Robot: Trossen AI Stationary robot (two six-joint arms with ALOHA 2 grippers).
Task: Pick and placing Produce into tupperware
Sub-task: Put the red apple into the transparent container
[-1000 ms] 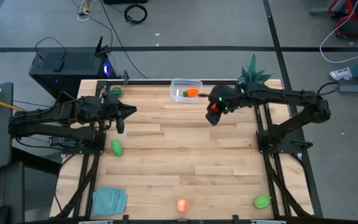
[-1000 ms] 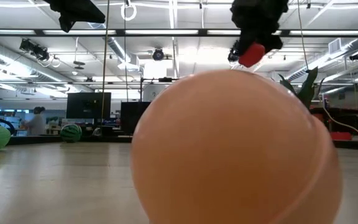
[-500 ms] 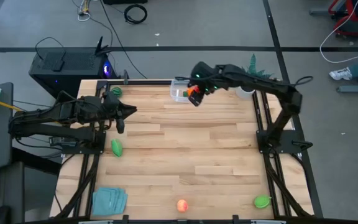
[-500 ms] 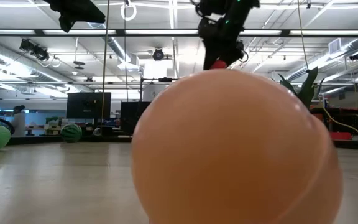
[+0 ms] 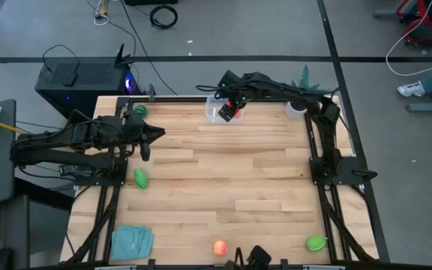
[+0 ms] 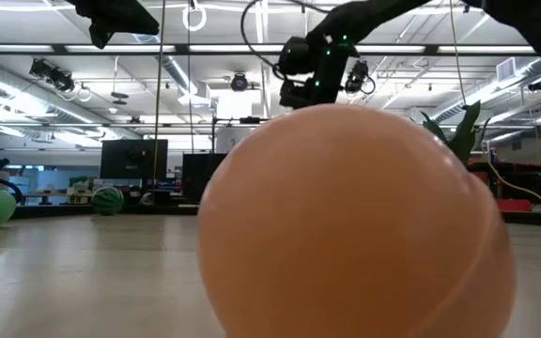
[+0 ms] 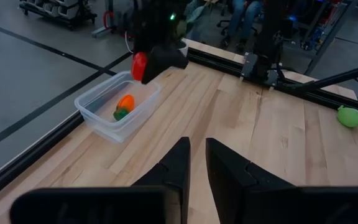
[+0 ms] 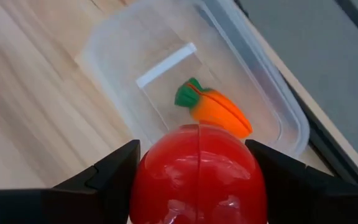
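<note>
While gripping red piece (image 8: 199, 180), right hand (image 8: 194, 171) above tupperware (image 8: 253, 81)

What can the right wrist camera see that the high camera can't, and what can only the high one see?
Only the right wrist view shows the red piece up close, held between the right gripper's fingers, above the tupperware. Only the high view shows the waiting left gripper and the green, peach-orange and other pieces on the table. Both show the tupperware with the carrot inside.
</note>
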